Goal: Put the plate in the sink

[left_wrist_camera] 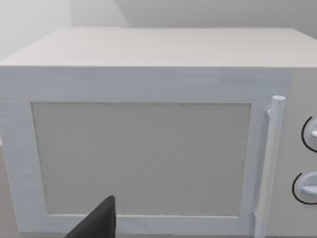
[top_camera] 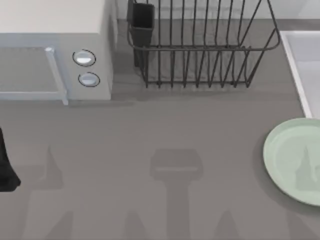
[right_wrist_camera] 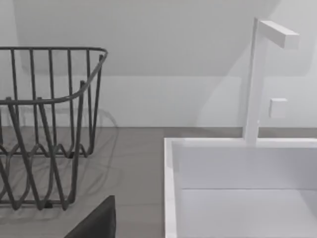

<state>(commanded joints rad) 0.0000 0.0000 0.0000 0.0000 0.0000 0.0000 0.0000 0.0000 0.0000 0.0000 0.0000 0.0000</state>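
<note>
- The pale mint-green plate (top_camera: 295, 160) lies flat on the grey surface (top_camera: 165, 135), just in front of the sink (top_camera: 295, 65), whose basin holds nothing visible; the task appears not yet begun.
- The dark wire dish rack (top_camera: 200, 45) stands beside the sink, with the microwave (top_camera: 55, 55) beyond the rack.
- The left arm (top_camera: 6, 165) waits in front of the microwave; whether its claw is apart or together cannot be told.
- A dark claw part (right_wrist_camera: 96, 220) edges the right wrist view facing the sink (right_wrist_camera: 237, 183); its state cannot be told either.
- Left to do: grasp, lift, lower into the basin.
</note>
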